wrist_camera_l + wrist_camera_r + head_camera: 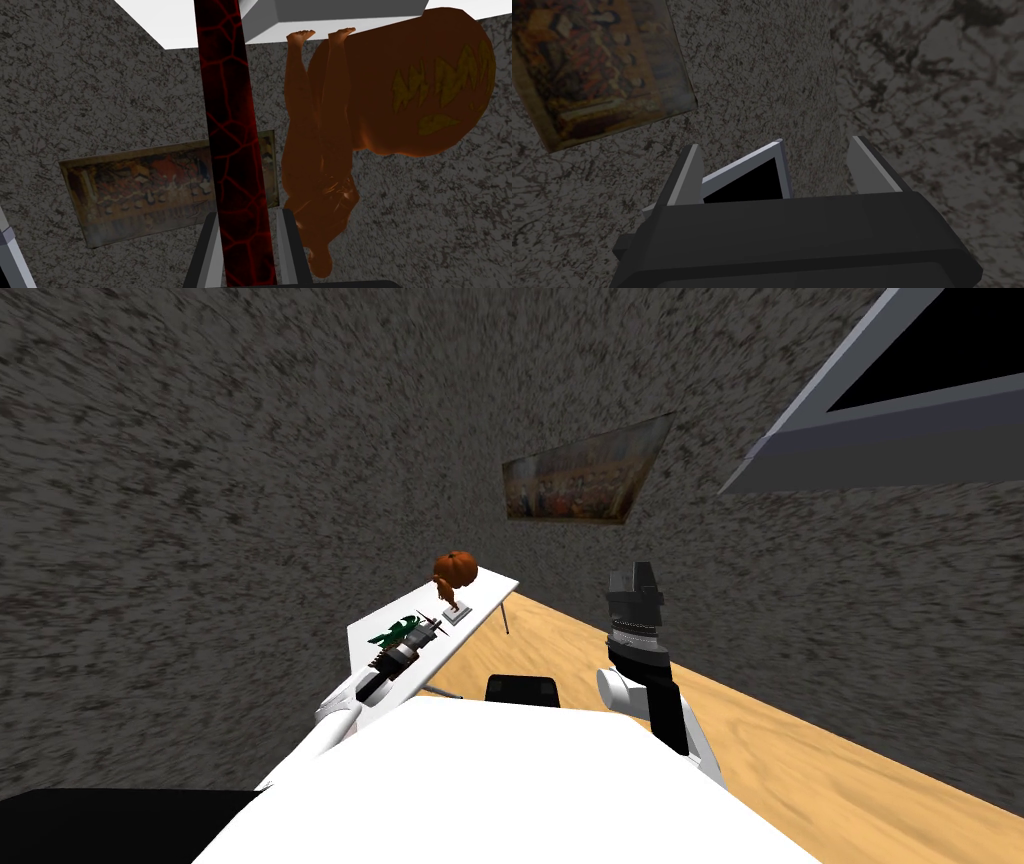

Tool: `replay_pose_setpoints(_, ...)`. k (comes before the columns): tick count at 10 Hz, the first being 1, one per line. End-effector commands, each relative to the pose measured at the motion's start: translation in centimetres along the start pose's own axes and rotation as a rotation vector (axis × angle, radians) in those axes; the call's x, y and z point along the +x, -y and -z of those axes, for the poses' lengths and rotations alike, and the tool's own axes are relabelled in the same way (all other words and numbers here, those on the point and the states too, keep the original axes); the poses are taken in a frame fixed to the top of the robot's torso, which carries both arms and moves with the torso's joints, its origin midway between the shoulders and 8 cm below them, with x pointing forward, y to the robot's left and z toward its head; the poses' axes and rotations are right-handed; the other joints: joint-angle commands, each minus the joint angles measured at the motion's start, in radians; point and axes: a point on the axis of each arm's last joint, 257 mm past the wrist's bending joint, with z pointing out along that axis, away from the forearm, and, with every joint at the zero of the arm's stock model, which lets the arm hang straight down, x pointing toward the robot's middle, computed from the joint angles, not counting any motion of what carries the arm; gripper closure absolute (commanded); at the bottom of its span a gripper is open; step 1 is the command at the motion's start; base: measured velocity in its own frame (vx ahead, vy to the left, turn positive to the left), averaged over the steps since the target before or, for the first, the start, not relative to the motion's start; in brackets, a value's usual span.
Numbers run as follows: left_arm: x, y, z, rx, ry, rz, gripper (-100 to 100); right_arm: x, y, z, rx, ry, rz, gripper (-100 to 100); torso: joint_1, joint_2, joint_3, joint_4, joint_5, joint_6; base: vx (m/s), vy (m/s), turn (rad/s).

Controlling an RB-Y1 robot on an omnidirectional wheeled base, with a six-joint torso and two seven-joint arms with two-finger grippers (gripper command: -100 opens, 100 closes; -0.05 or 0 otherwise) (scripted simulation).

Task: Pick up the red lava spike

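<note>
First, head view: left gripper (429, 631) low over white table (490, 588), right gripper (634, 580) raised alongside; left wrist view: clenched on black, red-veined spike (225, 125), long axis upright, across fingers (212, 245), beside orange figurine (320, 175); right wrist view: released, nothing grasped.

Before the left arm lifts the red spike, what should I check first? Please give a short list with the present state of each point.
1. Left gripper shut on the spike: ok, fingers press both its sides.
2. Spike clear of the table: cannot tell.
3. Figurine apart from the spike: ok, but close beside it.
4. Pumpkin apart from the spike: ok, it is beyond the figurine.
5. Right gripper out of the way: ok, open, raised away from the table.
</note>
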Motion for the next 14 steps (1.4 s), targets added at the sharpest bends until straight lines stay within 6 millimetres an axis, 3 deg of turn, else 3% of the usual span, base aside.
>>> replay_pose_setpoints(1,-0.3,0.5,-0.8,-0.005,-0.003,-0.006,100,0.0,0.0,0.0,0.0,0.0,0.0,0,0.0,0.0,0.0,0.0,0.0,0.0,-0.041,0.042,-0.012)
replay_pose_setpoints(2,-0.1,0.0,-0.9,-0.024,-0.013,-0.007,100,0.0,0.0,0.0,0.0,0.0,0.0,0,-0.002,-0.001,-0.001,0.0,0.0,0.0,-0.011,0.001,0.0)
replay_pose_setpoints(3,-0.4,2.6,-2.9,0.016,0.002,0.002,100,0.0,0.0,0.0,0.0,0.0,0.0,0,-0.004,-0.003,-0.002,-0.001,-0.001,0.0,-0.052,0.058,0.113)
replay_pose_setpoints(5,-0.6,2.1,-3.5,-0.012,-0.008,-0.007,100,0.0,0.0,0.0,0.0,0.0,0.0,0,-0.001,-0.001,0.0,0.0,-0.001,0.0,-0.051,0.063,0.01)
replay_pose_setpoints(6,-1.3,4.8,-5.5,0.031,0.014,0.001,100,0.0,0.0,0.0,0.0,0.0,0.0,0,-0.002,-0.002,-0.001,0.0,-0.001,0.0,-0.069,0.099,0.095)
replay_pose_setpoints(8,-1.3,4.4,-5.9,0.002,0.001,-0.005,100,0.0,0.0,0.0,0.0,0.0,0.0,0,0.0,0.0,0.0,0.0,0.0,0.0,-0.048,0.068,0.016)
replay_pose_setpoints(9,-2.0,7.1,-7.7,0.042,0.021,0.006,100,0.0,0.0,0.0,0.0,0.0,0.0,0,-0.002,-0.002,-0.001,0.0,0.0,0.0,-0.068,0.084,0.125)
replay_pose_setpoints(12,-2.2,6.7,-8.2,0.012,0.01,-0.001,100,0.0,0.0,0.0,0.0,0.0,0.0,0,-0.003,-0.002,-0.001,0.0,-0.001,0.0,-0.034,0.04,0.001)
replay_pose_setpoints(13,-2.9,9.5,-9.9,0.046,0.026,0.012,100,0.0,0.0,0.0,0.0,0.0,0.0,0,-0.004,-0.004,-0.002,-0.001,-0.001,-0.001,-0.058,0.067,0.121)
replay_pose_setpoints(14,-3.3,9.4,-10.3,0.026,0.023,0.006,100,0.0,0.0,0.0,0.0,0.0,0.0,0,-0.002,-0.002,-0.001,-0.001,-0.001,0.0,-0.06,0.086,0.027)
